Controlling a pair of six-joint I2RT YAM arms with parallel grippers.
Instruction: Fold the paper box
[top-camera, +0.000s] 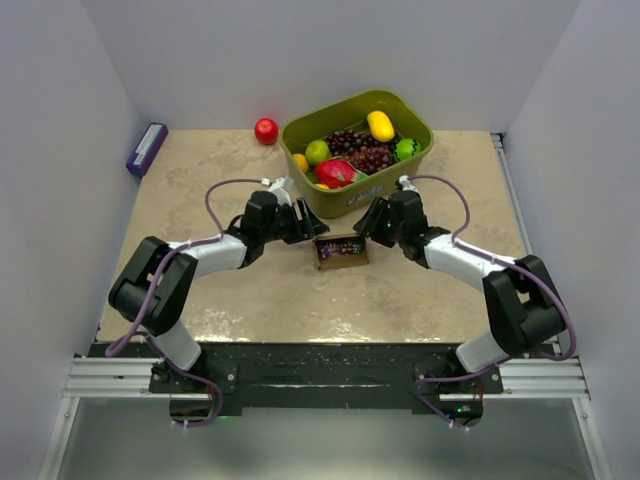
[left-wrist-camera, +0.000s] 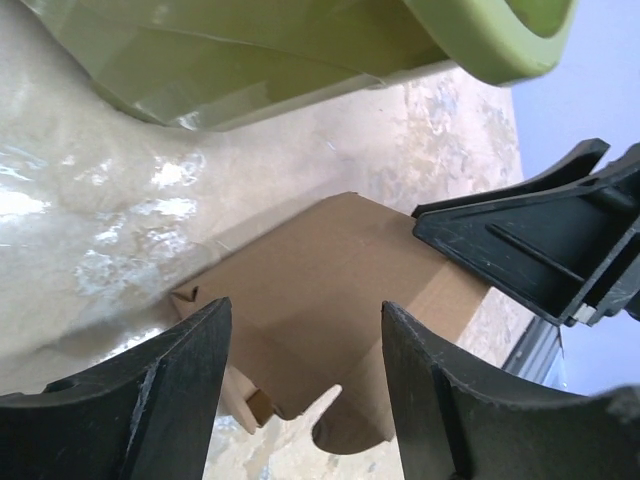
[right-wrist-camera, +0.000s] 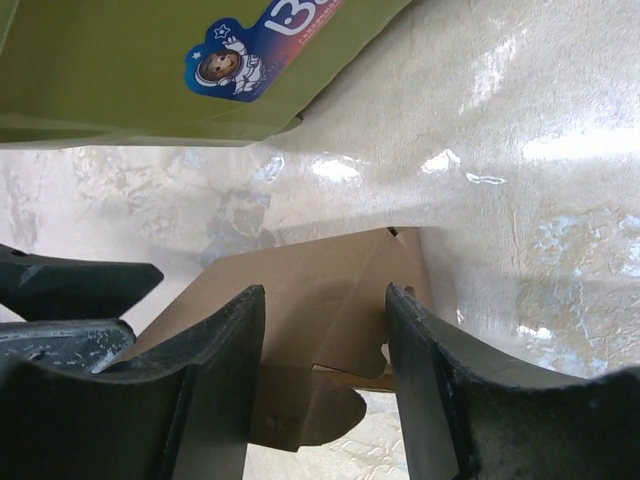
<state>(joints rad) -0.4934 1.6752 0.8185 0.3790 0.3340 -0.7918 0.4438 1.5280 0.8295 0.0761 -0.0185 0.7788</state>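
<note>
Brown paper box (top-camera: 342, 251) sits on counter (top-camera: 280, 300) just before green bin (top-camera: 385, 185). Left gripper (top-camera: 306, 225) and right gripper (top-camera: 370, 224) both wide, each straddling one end, probably bracing it for flap folding.

Place: robot test cell in a lab
Enclosure: plain white panels (top-camera: 60, 150) close in the beige tabletop (top-camera: 300, 300)
Mounting: left arm (top-camera: 190, 260) and right arm (top-camera: 480, 270) fixed by an aluminium rail (top-camera: 100, 380)
Props: green bin (top-camera: 335, 108) of fruit (top-camera: 355, 150)
</note>
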